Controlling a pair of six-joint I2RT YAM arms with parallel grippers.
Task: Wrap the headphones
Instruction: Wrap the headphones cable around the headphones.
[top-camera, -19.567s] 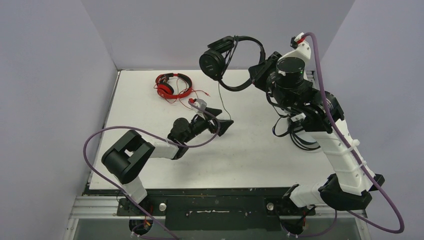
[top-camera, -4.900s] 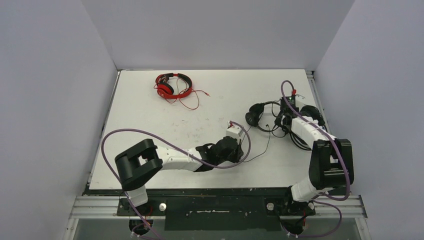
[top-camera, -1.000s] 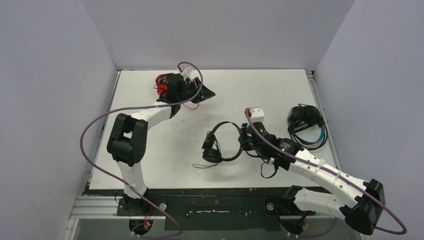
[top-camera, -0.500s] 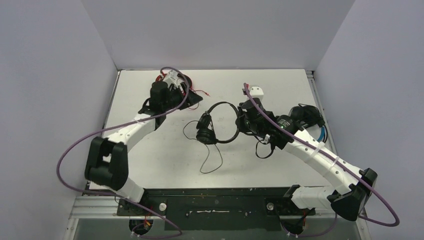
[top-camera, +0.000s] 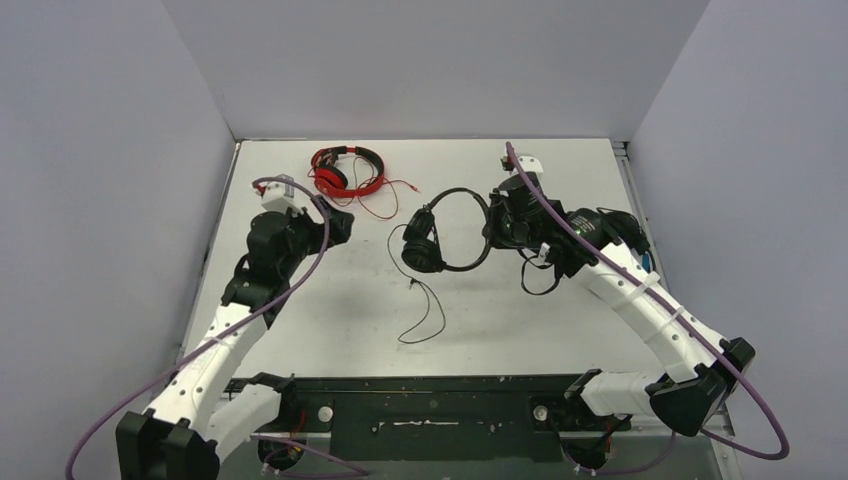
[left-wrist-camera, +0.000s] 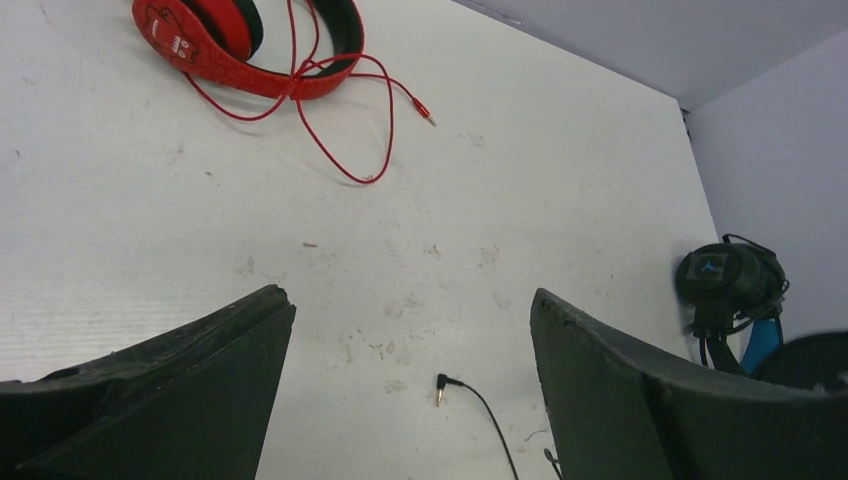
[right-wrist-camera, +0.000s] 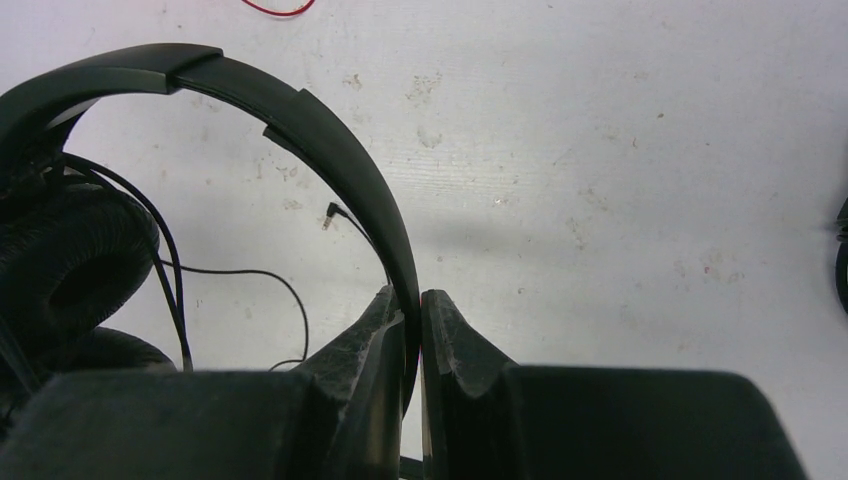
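Two grippers work over the white table (top-camera: 300, 330). The right gripper (right-wrist-camera: 412, 300) pinches the headband of the black headphones (right-wrist-camera: 300, 110), whose cord ends in a plug (left-wrist-camera: 440, 384) lying on the table below. The left gripper (left-wrist-camera: 410, 300) gapes wide and empty. The red headphones (left-wrist-camera: 190, 45) lie well ahead of it, and the blue-banded pair (left-wrist-camera: 725, 285) sits far to its right.

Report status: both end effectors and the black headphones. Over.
Left end effector open, empty. Right end effector shut on black headphones, at the headband. Cord loose, trailing on table. Red headphones untouched.
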